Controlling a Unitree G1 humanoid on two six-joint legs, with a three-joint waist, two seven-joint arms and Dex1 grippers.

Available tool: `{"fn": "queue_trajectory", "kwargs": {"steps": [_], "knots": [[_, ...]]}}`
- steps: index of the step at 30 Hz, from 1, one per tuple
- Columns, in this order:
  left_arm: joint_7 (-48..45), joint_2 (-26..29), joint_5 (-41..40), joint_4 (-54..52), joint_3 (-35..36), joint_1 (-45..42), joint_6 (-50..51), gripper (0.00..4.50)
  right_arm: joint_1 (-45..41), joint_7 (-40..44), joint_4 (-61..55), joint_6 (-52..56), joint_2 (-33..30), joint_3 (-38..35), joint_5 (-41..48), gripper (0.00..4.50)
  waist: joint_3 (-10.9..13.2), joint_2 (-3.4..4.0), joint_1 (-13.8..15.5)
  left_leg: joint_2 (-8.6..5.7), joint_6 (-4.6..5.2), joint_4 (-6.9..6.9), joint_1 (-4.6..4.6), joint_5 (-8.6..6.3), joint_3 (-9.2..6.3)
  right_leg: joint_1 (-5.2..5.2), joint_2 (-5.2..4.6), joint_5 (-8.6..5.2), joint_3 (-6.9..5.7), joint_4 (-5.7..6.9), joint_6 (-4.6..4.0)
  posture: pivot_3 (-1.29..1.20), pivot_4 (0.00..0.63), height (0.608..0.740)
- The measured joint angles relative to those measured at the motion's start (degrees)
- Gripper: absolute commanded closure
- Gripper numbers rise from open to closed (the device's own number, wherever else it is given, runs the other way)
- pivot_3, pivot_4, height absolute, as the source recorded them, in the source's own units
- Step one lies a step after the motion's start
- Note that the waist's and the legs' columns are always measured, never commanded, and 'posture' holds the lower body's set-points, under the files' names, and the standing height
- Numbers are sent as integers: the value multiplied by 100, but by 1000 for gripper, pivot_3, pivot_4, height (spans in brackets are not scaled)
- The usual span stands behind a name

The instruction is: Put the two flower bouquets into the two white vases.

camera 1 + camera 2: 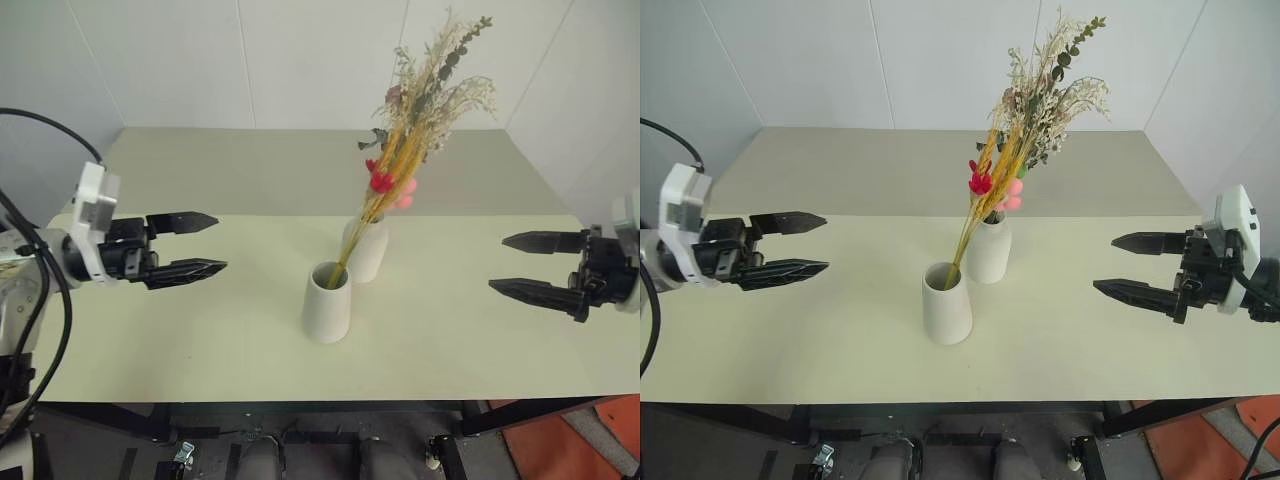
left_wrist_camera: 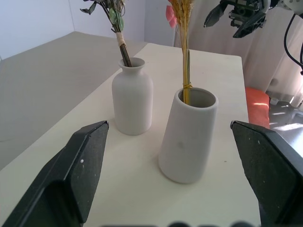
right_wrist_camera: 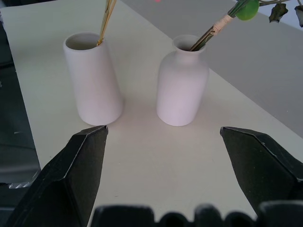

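We see two white vases standing near each other mid-worktop (image 1: 150,330). The tapered cup vase (image 1: 327,303), nearer the robot, holds the slim bundle of yellow stems (image 1: 385,185) with red-pink flowers, leaning toward the far side. The bottle-shaped vase (image 1: 368,250) just behind it holds the bushy bunch of beige and green sprigs (image 1: 440,75), stems down its narrow neck. The vases are close but apart. Left pincer (image 1: 205,243) hangs spread wide, empty, well left of the vases. Right pincer (image 1: 512,265) is spread too, empty, well right of them.
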Motion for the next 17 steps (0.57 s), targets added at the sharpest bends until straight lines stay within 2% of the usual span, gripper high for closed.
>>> {"fn": "queue_trajectory", "kwargs": {"steps": [17], "knots": [[-12, 13, -7, -146, 54, 125, -1, 10, 63, -22, -47, -2, 28, -1, -37, 0, 0, 0, -5, 2, 0, -2, 1, 0, 4, -2, 0, 0, 1, 1, 1, 0, 150, 740]]}}
